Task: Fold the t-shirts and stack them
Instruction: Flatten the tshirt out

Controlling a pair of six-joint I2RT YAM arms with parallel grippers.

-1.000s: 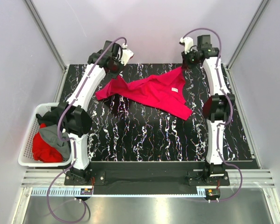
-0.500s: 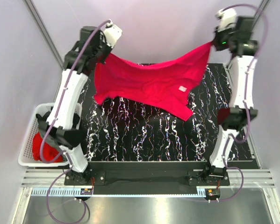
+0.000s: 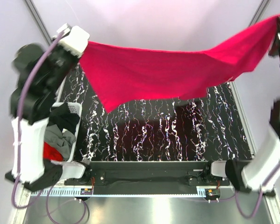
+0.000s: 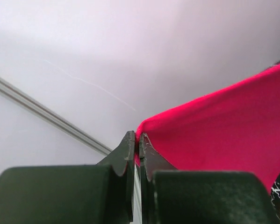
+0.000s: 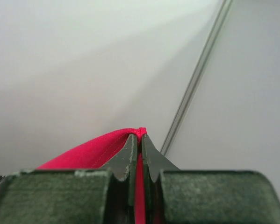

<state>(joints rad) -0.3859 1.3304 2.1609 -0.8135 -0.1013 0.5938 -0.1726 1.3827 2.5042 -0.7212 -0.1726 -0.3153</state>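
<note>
Over the marbled table point(image 3: 177, 140), pale walls point(image 3: 177, 18) behind: t-shirt point(image 3: 168, 72) stretched.
Left gripper point(image 4: 139, 138) and right gripper point(image 5: 140, 138) clamp it, higher than before.

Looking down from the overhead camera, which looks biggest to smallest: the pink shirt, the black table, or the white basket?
1. Black table and pink shirt: much alike, and the shirt hangs nearer the camera, so I won't rank them.
2. White basket, only partly in view.
</note>
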